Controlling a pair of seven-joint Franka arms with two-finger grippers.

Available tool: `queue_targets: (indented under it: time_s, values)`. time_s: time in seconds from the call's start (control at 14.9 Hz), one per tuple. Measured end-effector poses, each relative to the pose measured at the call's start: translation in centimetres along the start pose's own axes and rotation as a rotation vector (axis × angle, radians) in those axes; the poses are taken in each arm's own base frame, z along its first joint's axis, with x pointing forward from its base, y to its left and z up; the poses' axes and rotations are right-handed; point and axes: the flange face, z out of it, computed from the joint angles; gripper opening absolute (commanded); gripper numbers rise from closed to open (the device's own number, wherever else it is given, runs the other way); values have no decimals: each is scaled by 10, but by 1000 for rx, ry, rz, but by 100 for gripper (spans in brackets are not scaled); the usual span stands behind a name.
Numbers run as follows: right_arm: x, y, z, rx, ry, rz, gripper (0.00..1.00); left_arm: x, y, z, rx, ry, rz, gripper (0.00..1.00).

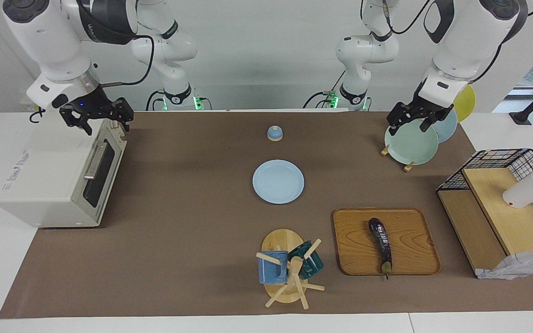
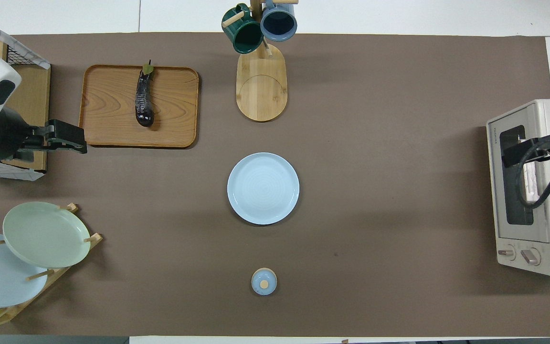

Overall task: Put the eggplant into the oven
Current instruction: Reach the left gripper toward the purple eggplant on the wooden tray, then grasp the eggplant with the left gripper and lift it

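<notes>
Brown mat (image 1: 178, 194) covers the table from edge to edge between the two arms' ends.

Oven (image 1: 58, 178): off-white, at the right arm's end of the table, door shut, silver bar handle across the dark glass. Right gripper (image 1: 96, 121) hangs by the oven's top front edge, near the middle; fingers spread apart, nothing between them.

Wire-and-wood shelf rack (image 1: 498, 208) sits at the left arm's end of the table, with a white cup (image 1: 525, 190) lying on its upper shelf.

Wooden tray (image 1: 385, 241) is beside the shelf rack, toward the table edge farthest from the robots. Eggplant (image 1: 381, 244) lies on the tray, roughly along its middle, green stem end pointing away from the robots and reaching the tray's rim. Untouched by either gripper.

Plate rack (image 1: 417, 138) stands at the corner nearest the left arm's base, holding green, light blue and yellow plates on edge. Left gripper (image 1: 413, 121) hangs beside the tray; fingers apart, holding nothing.

Mug tree (image 1: 289, 273) on an oval wooden base stands by the edge farthest from the robots, carrying a blue mug and a dark green mug.

Light blue plate (image 1: 278, 181) lies flat at the table's middle.

Small blue knobbed lid (image 1: 274, 133) rests near the edge closest to the robots.
</notes>
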Motion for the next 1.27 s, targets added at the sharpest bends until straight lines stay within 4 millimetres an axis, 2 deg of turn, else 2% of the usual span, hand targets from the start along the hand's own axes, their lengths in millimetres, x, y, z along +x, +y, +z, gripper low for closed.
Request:
queue_targets:
  time_s: [0.6, 0.81, 0.94, 1.14, 1.21, 1.27]
  values:
    - [1, -2, 0, 85, 18, 42, 100, 1, 0, 1, -1, 3, -1, 100]
    - [2, -1, -1, 84, 28, 93, 100, 8, 1, 4, -10, 35, -1, 100]
    - [2, -1, -2, 84, 30, 96, 100, 24, 3, 23, -12, 24, -2, 100]
    - [3, 4, -2, 82, 42, 108, 100, 72, 8, 79, -19, -17, -6, 100]
    - [3, 9, -2, 81, 55, 117, 94, 92, 10, 102, -25, -17, -7, 100]
    - [3, 12, 1, 81, 55, 119, 50, 109, 11, 124, -32, -12, -5, 100]
